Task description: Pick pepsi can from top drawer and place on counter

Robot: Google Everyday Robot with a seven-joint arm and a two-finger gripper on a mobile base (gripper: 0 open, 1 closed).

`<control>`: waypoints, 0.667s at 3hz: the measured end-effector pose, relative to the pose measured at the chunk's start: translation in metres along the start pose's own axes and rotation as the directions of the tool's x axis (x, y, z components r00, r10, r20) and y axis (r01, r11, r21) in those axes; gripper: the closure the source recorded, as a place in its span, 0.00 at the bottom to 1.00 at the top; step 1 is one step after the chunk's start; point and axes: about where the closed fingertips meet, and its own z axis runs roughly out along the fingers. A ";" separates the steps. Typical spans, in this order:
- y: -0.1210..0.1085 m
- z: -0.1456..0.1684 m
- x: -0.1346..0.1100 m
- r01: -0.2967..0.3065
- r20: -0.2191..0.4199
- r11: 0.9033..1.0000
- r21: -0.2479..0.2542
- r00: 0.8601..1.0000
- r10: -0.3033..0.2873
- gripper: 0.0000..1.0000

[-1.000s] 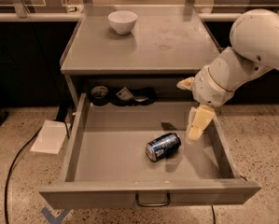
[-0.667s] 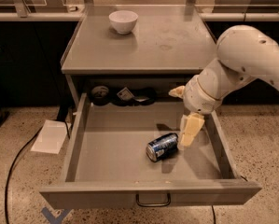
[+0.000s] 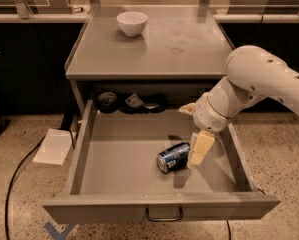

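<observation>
Gripper (image 3: 200, 150) has dropped lower and slid left toward the pepsi can (image 3: 172, 157) since a second ago. The can itself hasn't budged. Top drawer (image 3: 114, 206) is pulled fully open, with its handle (image 3: 164, 215) nearest. Can lies on its side on the drawer floor, right of centre, with the gripper just beside its right end, maybe touching. The claw is apart. Dark clutter (image 3: 131, 102) sits at the drawer's back, under the counter (image 3: 154, 54); a white bowl (image 3: 132, 22) is near the counter's back, just left of centre. Step in hand is the approach to grasp — nothing lifted yet. Next move likely calls for straddling the can's body, closing, then lifting clear.
</observation>
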 end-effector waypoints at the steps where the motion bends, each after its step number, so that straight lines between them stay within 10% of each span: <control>1: 0.000 0.014 -0.002 0.016 0.006 1.000 -0.017 1.000 -0.016 0.00; 2: -0.006 0.046 -0.007 0.043 0.028 0.998 -0.053 0.999 -0.042 0.00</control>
